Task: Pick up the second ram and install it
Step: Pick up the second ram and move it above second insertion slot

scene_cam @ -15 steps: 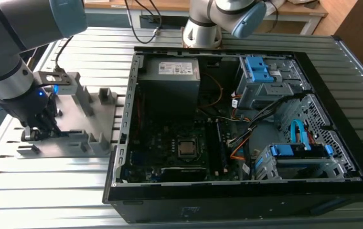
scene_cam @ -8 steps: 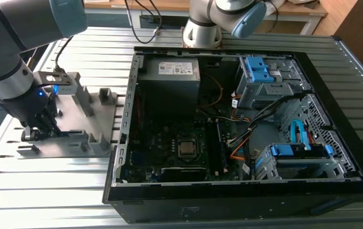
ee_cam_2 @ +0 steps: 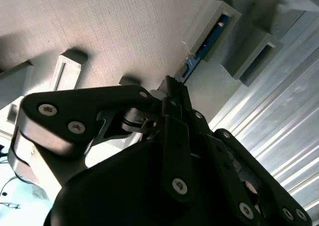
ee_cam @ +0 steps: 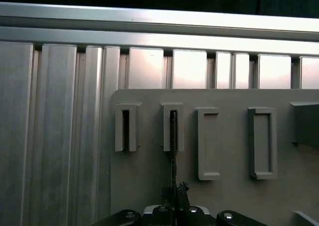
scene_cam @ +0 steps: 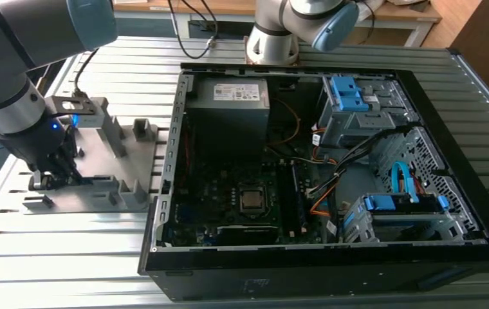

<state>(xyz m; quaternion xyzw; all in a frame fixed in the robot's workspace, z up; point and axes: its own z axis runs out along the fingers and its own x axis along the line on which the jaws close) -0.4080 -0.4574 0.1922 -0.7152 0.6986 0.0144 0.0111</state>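
Observation:
The second ram stands on edge in a slotted block of the grey fixture plate. It shows as a thin dark line in the first wrist view and as a blue-green strip in the second wrist view. My gripper is at the ram's near end, its black fingers drawn together on the thin board. In the exterior view the gripper is lowered onto the fixture plate at the exterior view's left, beside the open computer case.
Several empty slotted blocks rise from the fixture plate. The open case holds a motherboard, cables and blue drive cages. A second arm's base stands behind the case. Ribbed aluminium table surrounds everything.

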